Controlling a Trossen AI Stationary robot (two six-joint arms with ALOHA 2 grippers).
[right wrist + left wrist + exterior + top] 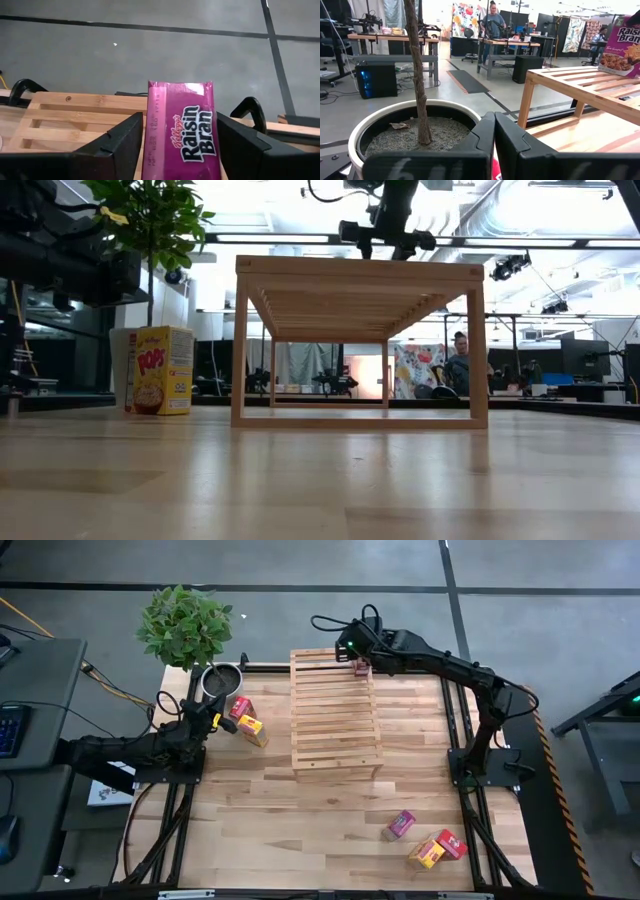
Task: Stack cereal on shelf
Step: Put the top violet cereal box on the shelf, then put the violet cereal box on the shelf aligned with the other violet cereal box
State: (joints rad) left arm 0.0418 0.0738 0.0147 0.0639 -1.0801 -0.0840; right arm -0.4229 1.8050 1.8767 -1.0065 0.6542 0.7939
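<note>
**Mia:** Where is the small pink cardboard cereal box right now?

**Ben:** It stands on the far right corner of the big light wooden slatted shelf. The right claw is right there, with one dark finger on each side of the box.

**Mia:** Is the claw squeezing it?

**Ben:** I don't think so. In the right wrist view there is a little gap between the box and each finger. The claw looks let go, and the box seems to stand by itself.

**Mia:** Which way does the box point?

**Ben:** Its long side runs straight out from the claw, away from the wrist. So the claw could slide back along that line without bumping the box. That is my guess.

**Mia:** What about the left claw?

**Ben:** It is pinched tight with nothing in it. It waits by the white round plant pot at the left edge of the table.

**Mia:** Which boxes are left?

**Ben:** A small red box and a small yellow box lie on the table just beside the left claw. Another pink box, a yellow one and a red one lie at the near right. The right arm is nearer to those three.
</note>
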